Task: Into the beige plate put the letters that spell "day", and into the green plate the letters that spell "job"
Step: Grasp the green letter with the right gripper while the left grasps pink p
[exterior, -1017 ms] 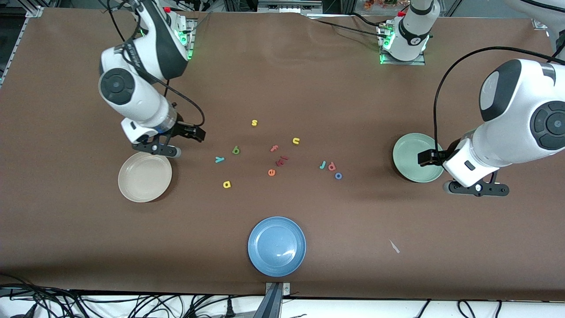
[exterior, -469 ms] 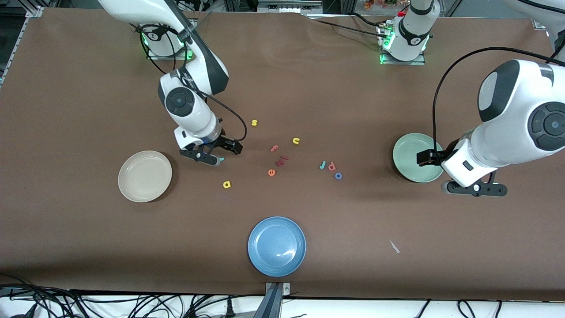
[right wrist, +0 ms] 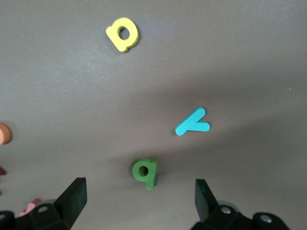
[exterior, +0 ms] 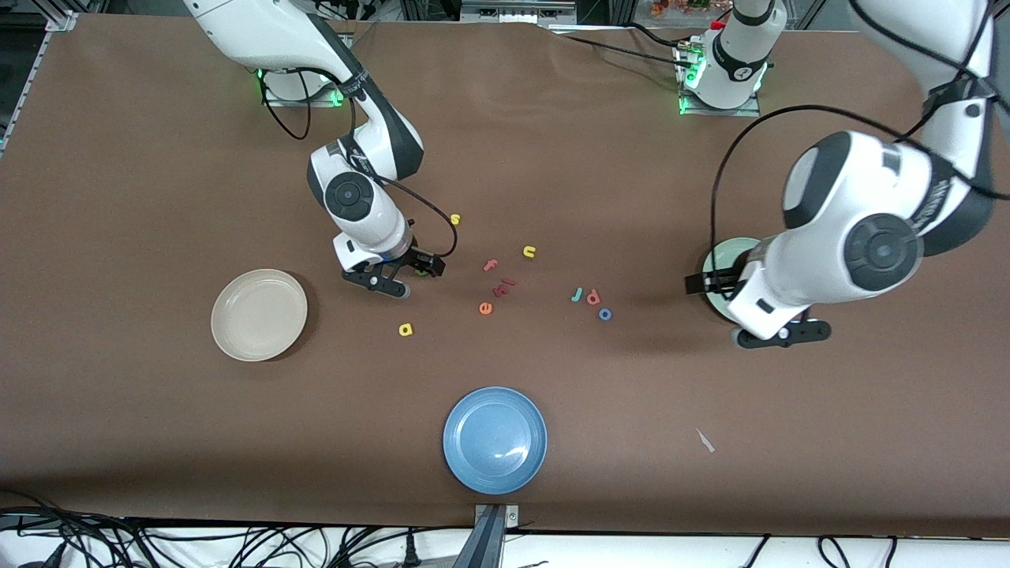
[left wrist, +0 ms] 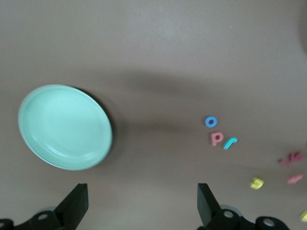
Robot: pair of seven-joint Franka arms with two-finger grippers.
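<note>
My right gripper [exterior: 377, 284] [right wrist: 139, 199] hangs open over the table beside the beige plate [exterior: 259, 314]. The green "d" [right wrist: 145, 172] lies just ahead of the gap between its fingers, and the teal "y" [right wrist: 193, 123] and yellow "a" [right wrist: 123, 34] [exterior: 405, 330] lie a little farther off. My left gripper [exterior: 781, 334] [left wrist: 142, 206] is open and holds nothing, over bare table at the edge of the green plate [left wrist: 64, 127] [exterior: 720, 260], which the arm mostly hides in the front view. The teal "j" [exterior: 577, 295], pink "p" [exterior: 593, 297] and blue "o" [exterior: 605, 314] lie together between the two arms.
A blue plate [exterior: 495, 440] sits near the table's front edge. Other letters are scattered mid-table: yellow "s" [exterior: 454, 219], yellow "u" [exterior: 529, 252], pink "f" [exterior: 491, 265], dark red pieces [exterior: 503, 286], orange "e" [exterior: 485, 308]. A white scrap [exterior: 705, 440] lies toward the left arm's end.
My right arm swung from the beige plate's edge toward the table's middle and now hangs over the "d" and "y". My left arm shifted toward the middle and now covers most of the green plate.
</note>
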